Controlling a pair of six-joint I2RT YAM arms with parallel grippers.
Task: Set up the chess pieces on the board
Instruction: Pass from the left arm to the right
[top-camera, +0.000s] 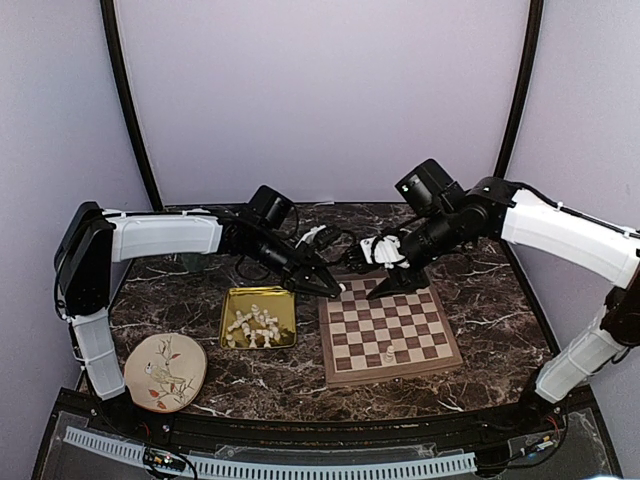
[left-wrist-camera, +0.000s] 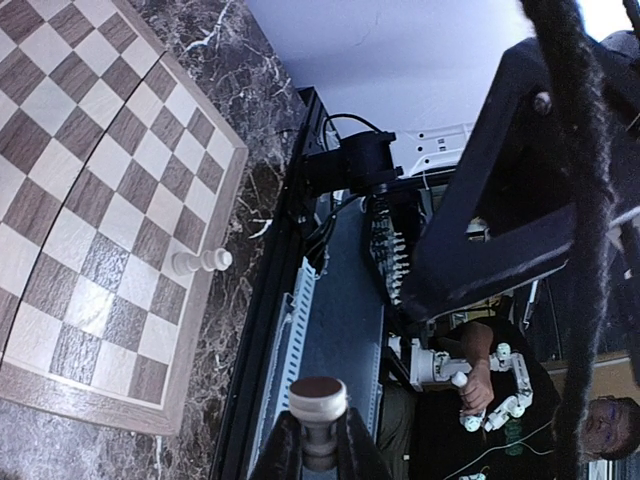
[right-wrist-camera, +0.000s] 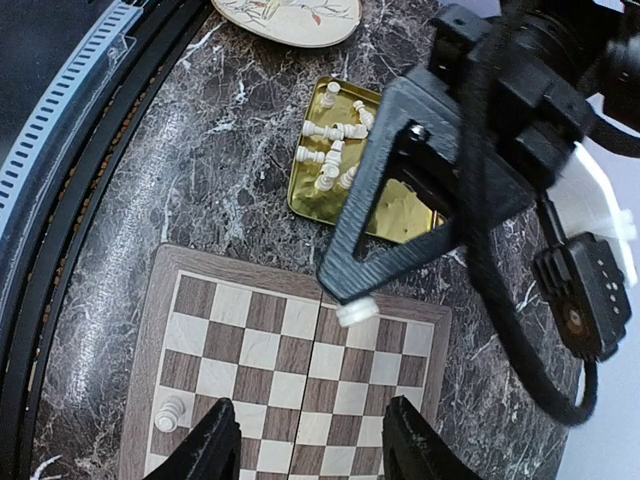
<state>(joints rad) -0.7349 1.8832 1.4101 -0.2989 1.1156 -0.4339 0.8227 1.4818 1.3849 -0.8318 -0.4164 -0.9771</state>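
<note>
Presently, one of the chess pieces (left-wrist-camera: 195, 263) stands upright and alone on the board (top-camera: 392, 335), on a square close to the edge nearest the arm bases. A second piece (left-wrist-camera: 318, 402), also cream, is clamped between the tips of the left gripper (top-camera: 333, 289), which hangs over the board's far left corner with its tip pointing nearly sideways (the right wrist view shows the piece at the very tip, over the frame). It does not touch the wood.

The remaining pieces (top-camera: 254, 323) lie in a jumbled heap in the gold tray (top-camera: 284, 308), just left of the board and apart from it.

The right gripper (right-wrist-camera: 310, 442) is poised above the far half of the board, jaws about half open with nothing between them. Its fingers (right-wrist-camera: 214, 445) frame several squares. The two grippers are near each other at the board's far edge but not touching.

A round plate (top-camera: 140, 362) with a bird drawing sits at the near left of the dark marble tabletop (top-camera: 480, 300), well apart from the board.
</note>
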